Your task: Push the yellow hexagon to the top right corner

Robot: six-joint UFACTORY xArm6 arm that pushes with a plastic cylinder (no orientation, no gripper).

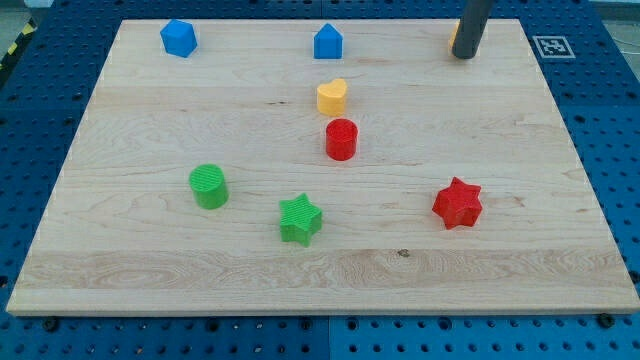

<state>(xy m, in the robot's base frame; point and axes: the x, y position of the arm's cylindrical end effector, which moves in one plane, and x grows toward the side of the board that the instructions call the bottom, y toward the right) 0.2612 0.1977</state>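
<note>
Pale wood board (120, 250) on a blue table (620, 150) full of little holes. Black-and-white tag (552, 46) just off the board's top right corner.

Near that corner, a dark rod (470, 25) coming down, with my tip (463, 57) on the wood. Jaws apart or together: cannot tell, only the rod on show.

Yellow hexagon (453, 36) right behind the rod, on its left side, close to the board's top edge. Mostly hidden. Just a thin orange-yellow strip peeking out, so no clear shape. Touching the tip or not: cannot tell.

Along the top, well to the left: blue house (328, 42) and, further left, blue cube (178, 38).

In the middle, yellow heart (332, 96) with red cylinder (341, 139) just below it, close but apart.

Lower down: green cylinder (209, 186) on the left, green star (300, 219) beside it, red star (458, 203) on the right. All far from the tip.
</note>
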